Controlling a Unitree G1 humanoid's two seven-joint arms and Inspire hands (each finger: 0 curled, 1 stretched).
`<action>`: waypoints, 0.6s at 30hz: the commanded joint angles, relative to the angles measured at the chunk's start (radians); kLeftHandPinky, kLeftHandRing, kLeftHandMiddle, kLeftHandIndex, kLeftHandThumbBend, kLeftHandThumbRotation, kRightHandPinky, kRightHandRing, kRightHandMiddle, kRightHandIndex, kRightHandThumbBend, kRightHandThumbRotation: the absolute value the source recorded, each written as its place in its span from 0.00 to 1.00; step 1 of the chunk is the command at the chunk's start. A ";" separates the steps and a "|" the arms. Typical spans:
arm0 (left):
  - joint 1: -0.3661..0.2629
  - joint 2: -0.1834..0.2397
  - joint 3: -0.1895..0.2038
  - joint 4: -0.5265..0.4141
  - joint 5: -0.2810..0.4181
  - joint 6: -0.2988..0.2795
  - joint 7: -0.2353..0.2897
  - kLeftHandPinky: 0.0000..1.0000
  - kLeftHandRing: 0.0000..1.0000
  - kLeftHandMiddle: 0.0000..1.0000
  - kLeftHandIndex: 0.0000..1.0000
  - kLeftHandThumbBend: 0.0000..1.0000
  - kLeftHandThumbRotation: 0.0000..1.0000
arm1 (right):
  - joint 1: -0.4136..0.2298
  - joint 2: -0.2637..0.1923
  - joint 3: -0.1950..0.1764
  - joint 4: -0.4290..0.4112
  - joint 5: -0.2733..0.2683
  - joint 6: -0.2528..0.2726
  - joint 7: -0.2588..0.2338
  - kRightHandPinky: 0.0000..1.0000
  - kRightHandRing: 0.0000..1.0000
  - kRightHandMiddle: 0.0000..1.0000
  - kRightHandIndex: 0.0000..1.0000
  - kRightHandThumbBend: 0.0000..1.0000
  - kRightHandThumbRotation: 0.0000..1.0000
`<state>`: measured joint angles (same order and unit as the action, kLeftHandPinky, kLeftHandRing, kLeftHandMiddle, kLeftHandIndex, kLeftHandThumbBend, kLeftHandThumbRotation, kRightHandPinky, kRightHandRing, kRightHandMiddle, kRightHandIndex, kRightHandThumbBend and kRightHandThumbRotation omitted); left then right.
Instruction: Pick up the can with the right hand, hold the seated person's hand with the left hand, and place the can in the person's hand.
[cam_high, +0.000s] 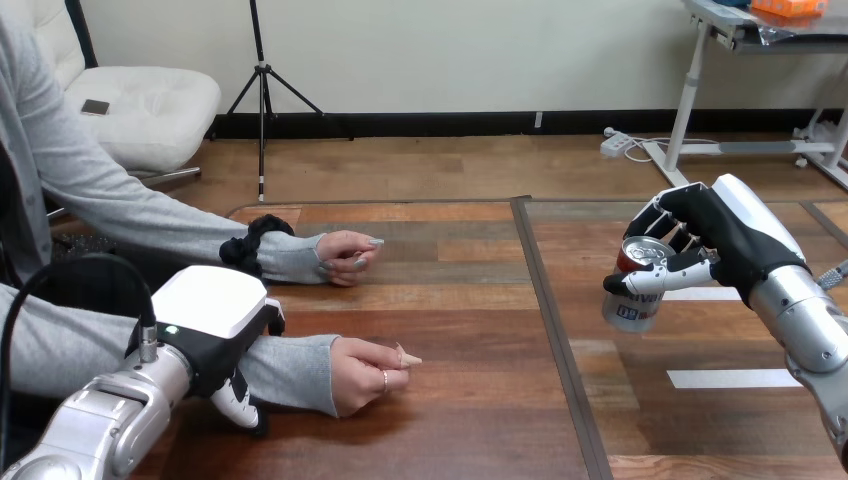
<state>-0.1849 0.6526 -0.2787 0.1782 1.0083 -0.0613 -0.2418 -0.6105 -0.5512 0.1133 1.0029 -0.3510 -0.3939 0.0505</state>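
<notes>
My right hand (722, 240) is closed round the can (634, 288): the thumb crosses the can's front and the fingers wrap its far side. The can is gripped near its top, tilted slightly, and appears clear of the table (470, 420). I judge the pick-up step complete. My left hand (210, 325) lies over the grey sleeve (290, 365) of the person's near forearm, just behind the wrist. Whether it has closed round that forearm I cannot tell. The person's near hand (368, 366) rests on the table just ahead of my left hand, loosely closed, fingertips pointing toward my right hand. The person's far hand (348, 257) rests on the table beyond it, also loosely closed, and apart from both of my hands. The step in hand is therefore the hold with the left hand. The delivery is not yet begun, since the can is well apart from the near hand, across a dark seam (548, 330) in the table. The next move calls for a confirmed hold at the wrist or hand. The can must then travel across toward my left hand and go down only onto an opened palm. The can has a red band under its silver top and a dark blue patch with pale print lower down. The print is too small to make out.
</notes>
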 joint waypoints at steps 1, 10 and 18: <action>-0.046 0.011 0.007 0.028 -0.047 -0.005 -0.012 0.64 0.71 0.73 0.72 1.00 0.20 | -0.073 -0.035 -0.033 -0.051 0.026 -0.038 -0.014 0.31 0.36 0.40 0.42 0.72 0.00; -0.049 0.013 0.003 0.042 -0.092 -0.017 -0.008 0.63 0.70 0.72 0.72 1.00 0.21 | -0.070 -0.035 -0.036 -0.057 0.028 -0.038 -0.015 0.31 0.36 0.40 0.42 0.72 0.00; -0.051 0.008 -0.002 0.040 -0.107 -0.012 0.002 0.56 0.65 0.68 0.68 0.97 0.14 | -0.069 -0.032 -0.040 -0.061 0.036 -0.027 -0.011 0.31 0.36 0.40 0.42 0.72 0.00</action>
<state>-0.1902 0.6587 -0.2703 0.2100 0.9102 -0.0691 -0.2499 -0.6105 -0.5517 0.1117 1.0029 -0.3476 -0.4012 0.0505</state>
